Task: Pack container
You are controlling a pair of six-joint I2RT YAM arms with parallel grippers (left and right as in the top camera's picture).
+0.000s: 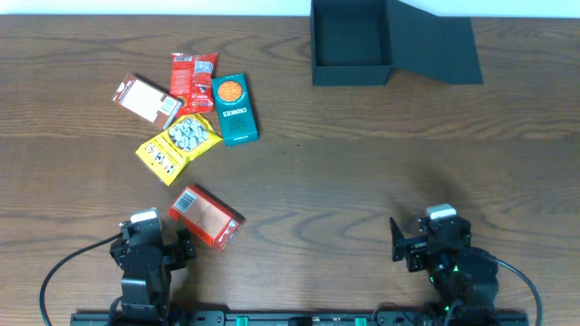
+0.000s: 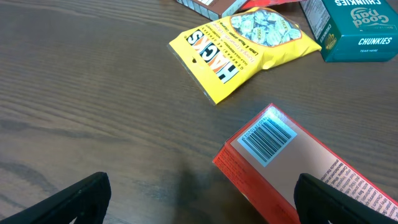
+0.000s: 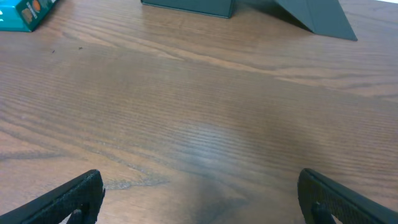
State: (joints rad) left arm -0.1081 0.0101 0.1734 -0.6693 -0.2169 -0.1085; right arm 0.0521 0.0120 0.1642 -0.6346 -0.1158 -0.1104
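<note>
The right gripper (image 3: 199, 182) hangs, jaws wide, above the table (image 3: 205, 106) — container (image 3: 186, 6) beyond.

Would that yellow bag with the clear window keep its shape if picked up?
Probably not: the yellow bag looks like thin film holding loose pieces, so it would likely sag. It lies flat, so rolling seems unlikely.
</note>
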